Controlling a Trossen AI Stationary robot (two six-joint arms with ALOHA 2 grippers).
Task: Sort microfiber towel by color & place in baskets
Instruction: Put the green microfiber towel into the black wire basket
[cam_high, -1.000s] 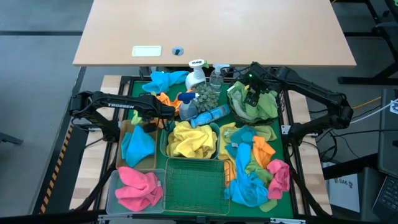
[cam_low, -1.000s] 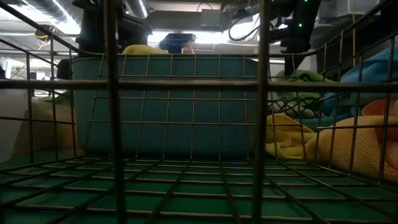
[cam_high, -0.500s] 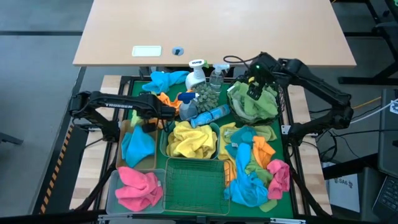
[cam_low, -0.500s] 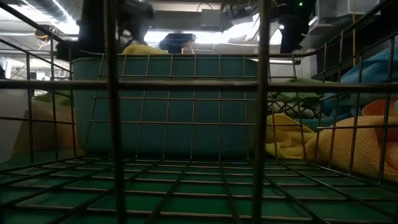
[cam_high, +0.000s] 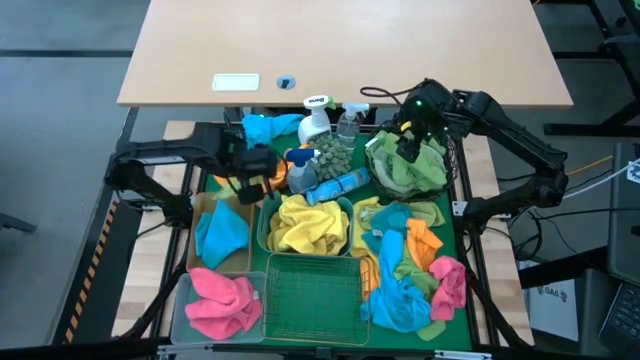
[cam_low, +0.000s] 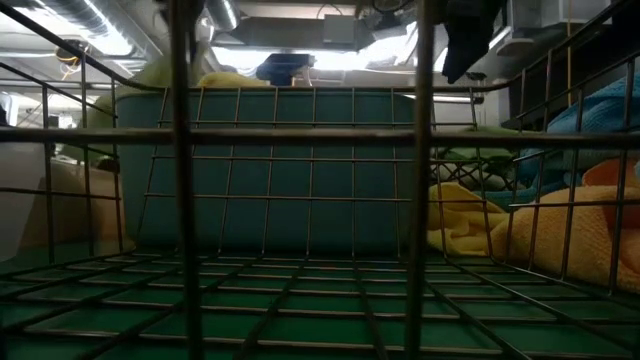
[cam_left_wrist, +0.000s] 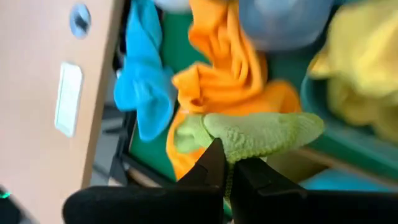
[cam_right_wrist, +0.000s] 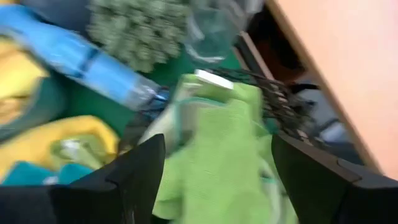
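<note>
Seen from above, a clear pale plastic bin (cam_high: 180, 310) at the near left corner of the green work surface (cam_high: 360, 195) holds pink towels (cam_high: 222, 303). Just beyond it a tan tray (cam_high: 203, 205) carries a blue towel (cam_high: 222, 232). Above the tray's far end, the left tool (cam_high: 252, 166) is clamped shut on a green towel (cam_left_wrist: 261, 132), which the left wrist view shows pinched between the two dark fingers (cam_left_wrist: 211, 167), with an orange towel (cam_left_wrist: 231, 74) and a loose blue towel (cam_left_wrist: 144, 81) lying past it.

At centre, the green wire rectangular basket (cam_high: 312, 298) sits at the near edge; the low view looks out through its bars at the teal plastic tub (cam_low: 270, 165) right behind it. That tub holds yellow towels (cam_high: 305, 224). Farther back stand spray bottles (cam_high: 318, 115), a green bumpy plant (cam_high: 333, 154) and a blue bottle (cam_high: 340, 186) lying on its side.

To the right, the round black wire-mesh basket (cam_high: 442, 180) is heaped with green towels (cam_high: 405, 168). The right tool (cam_high: 412, 128) hangs over that basket with its jaws spread wide and nothing between them; its wrist view looks down past both fingers (cam_right_wrist: 137, 171) onto the green heap. In front of the basket, a mixed pile of unsorted towels (cam_high: 412, 268) in blue, orange, yellow, green and pink covers the near right of the surface. A pale wooden bench (cam_high: 345, 45) lies beyond the whole setup.
</note>
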